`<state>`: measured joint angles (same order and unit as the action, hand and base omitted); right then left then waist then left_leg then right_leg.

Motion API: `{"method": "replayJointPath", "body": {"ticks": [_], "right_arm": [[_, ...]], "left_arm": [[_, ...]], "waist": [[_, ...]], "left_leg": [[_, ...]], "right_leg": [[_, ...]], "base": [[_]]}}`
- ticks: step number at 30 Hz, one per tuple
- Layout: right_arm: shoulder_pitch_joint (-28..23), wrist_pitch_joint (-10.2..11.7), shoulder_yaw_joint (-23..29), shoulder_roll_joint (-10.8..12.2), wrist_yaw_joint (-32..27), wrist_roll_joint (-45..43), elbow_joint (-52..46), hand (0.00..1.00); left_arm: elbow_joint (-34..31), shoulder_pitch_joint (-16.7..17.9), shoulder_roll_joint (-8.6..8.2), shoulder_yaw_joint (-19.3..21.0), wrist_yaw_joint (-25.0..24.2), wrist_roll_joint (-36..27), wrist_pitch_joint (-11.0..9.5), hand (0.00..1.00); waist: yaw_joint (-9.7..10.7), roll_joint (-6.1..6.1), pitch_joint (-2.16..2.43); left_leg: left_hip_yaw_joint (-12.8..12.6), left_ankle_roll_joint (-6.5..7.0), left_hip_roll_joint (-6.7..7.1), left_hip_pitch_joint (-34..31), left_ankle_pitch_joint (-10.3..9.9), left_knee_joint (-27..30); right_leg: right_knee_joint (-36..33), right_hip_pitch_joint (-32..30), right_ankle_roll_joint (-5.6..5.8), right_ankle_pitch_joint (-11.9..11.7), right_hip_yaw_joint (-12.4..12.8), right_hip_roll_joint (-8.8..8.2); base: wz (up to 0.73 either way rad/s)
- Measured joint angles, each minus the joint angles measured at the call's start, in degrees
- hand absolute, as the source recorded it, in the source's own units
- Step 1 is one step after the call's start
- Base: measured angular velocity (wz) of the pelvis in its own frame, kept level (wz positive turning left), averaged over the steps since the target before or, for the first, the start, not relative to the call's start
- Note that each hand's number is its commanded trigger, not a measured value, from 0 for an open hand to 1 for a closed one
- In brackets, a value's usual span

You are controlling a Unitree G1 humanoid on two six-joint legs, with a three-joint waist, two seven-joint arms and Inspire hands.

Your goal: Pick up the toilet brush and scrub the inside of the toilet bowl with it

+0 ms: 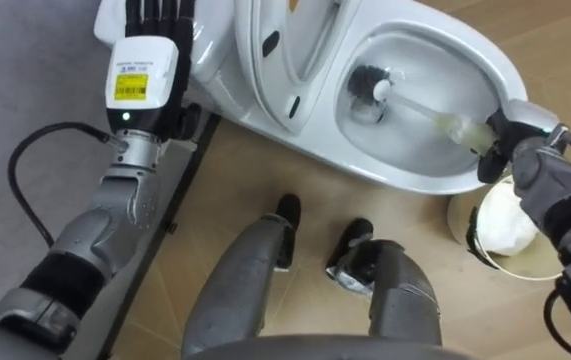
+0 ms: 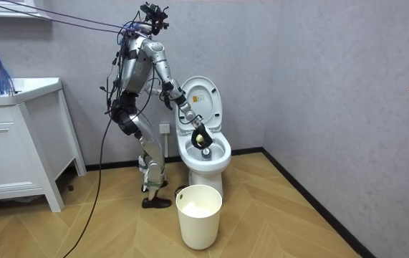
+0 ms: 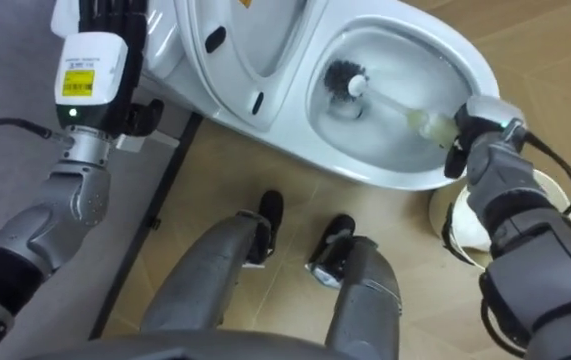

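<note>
In the left eye view the right robot hand (image 1: 510, 135) was closed around the pale handle of the toilet brush (image 1: 420, 107), at the near rim of the toilet (image 1: 500, 65) bowl. From that robot hand the handle ran off to the left and down into the bowl. The dark bristle head lay at its far end, low in the bowl and well apart from the fingers. Just below the same robot hand a white bin (image 1: 525, 268) stood on the floor. The left robot hand (image 1: 155, 25) was held up with straight, open fingers beside the raised lid, far to the left of the brush.

In the room view the robot stood beside the toilet, leaning forward. Its right arm reached down so that the robot hand sat over the bowl. The bin stood below it, in front of the toilet. A white cabinet (image 2: 18, 143) was well behind the robot.

The right eye view gave the same grip, with the brush head left of the closed robot hand
</note>
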<state>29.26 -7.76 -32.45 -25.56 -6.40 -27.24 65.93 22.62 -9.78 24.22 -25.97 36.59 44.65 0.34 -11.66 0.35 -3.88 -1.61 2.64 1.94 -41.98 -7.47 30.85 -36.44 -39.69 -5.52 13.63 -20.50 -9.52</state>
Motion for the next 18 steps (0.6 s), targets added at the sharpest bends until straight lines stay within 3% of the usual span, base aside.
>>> {"method": "replayJointPath", "body": {"ticks": [3, 5, 7, 9, 18], "right_arm": [[-1.36, -0.72, -0.05, 1.29, 0.35, -2.02, -0.47, 1.00], [-2.52, -1.16, -0.03, 1.87, 0.60, -3.42, -1.56, 1.00], [-3.53, -1.85, -0.04, 1.82, 1.27, -5.12, -3.08, 1.00], [-5.28, -2.88, -0.03, 1.82, 1.70, -7.32, -5.69, 1.00], [-11.07, -4.39, -0.01, 1.94, 2.24, -9.36, -11.73, 1.00]], "left_arm": [[0.27, 0.53, -0.90, 0.68, 0.33, 0.02, 0.04, 0.00], [1.45, 0.77, -1.00, 0.56, 0.16, 0.00, -0.16, 0.00], [2.40, 0.92, -1.38, 0.59, -0.15, 0.03, -0.16, 0.00], [3.76, 1.11, -2.69, 1.05, -0.16, -0.06, -0.07, 0.00], [4.33, 2.82, -3.39, 2.21, -0.47, -0.16, 0.05, 0.00]], "waist": [[0.16, 0.52, 0.08], [0.23, 1.30, 0.54], [0.20, 1.60, 0.69], [0.30, 1.98, 0.91], [1.80, 2.08, 1.04]], "left_leg": [[0.46, -0.35, -0.32, 0.35, -0.13, -0.02], [0.68, -0.55, -0.34, 1.04, -0.27, -0.38], [0.80, -0.66, -0.39, 2.18, -0.32, -1.09], [0.69, -0.84, -0.53, 3.31, -0.41, -1.49], [1.02, -1.25, -1.16, 5.89, -0.73, -2.18]], "right_leg": [[1.21, 0.92, -0.12, -0.08, -0.35, 0.80], [2.38, 1.99, -0.02, -0.13, -0.27, 1.60], [3.01, 2.96, -0.02, -0.19, -0.24, 1.72], [3.60, 4.17, -0.10, -0.19, -0.48, 1.86], [5.89, 7.76, -0.16, -0.24, -1.48, 2.82]], "base": [[0.03], [0.03], [-0.06], [-0.02], [0.01]]}}
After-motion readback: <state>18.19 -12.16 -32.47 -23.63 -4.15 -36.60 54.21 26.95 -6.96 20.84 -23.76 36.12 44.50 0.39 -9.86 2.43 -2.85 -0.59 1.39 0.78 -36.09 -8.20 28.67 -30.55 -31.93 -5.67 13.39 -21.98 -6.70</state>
